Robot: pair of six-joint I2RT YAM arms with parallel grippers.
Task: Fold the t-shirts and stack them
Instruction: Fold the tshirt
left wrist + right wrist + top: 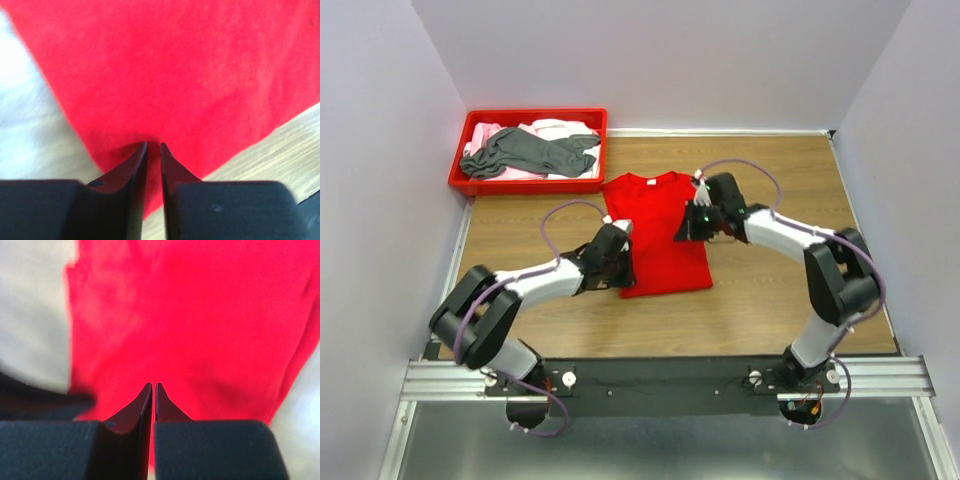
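Observation:
A bright red t-shirt (655, 232) lies flat on the wooden table, narrowed to a rectangle with its neck toward the back. My left gripper (623, 258) rests at the shirt's near-left edge. In the left wrist view its tips (154, 145) stand a narrow gap apart over the red cloth (175, 75), and shirt and wood show through the gap. My right gripper (684, 232) is over the shirt's right edge. Its jaws (153, 385) are shut above the red cloth (200, 315). A dark grey t-shirt (525, 152) and a pale pink one (555, 128) lie crumpled in the tray.
The red plastic tray (525, 186) sits at the back left corner against the wall. Bare wooden tabletop (520, 235) lies left of the shirt, and more of it (770, 290) on the right. White walls close in the left, back and right sides.

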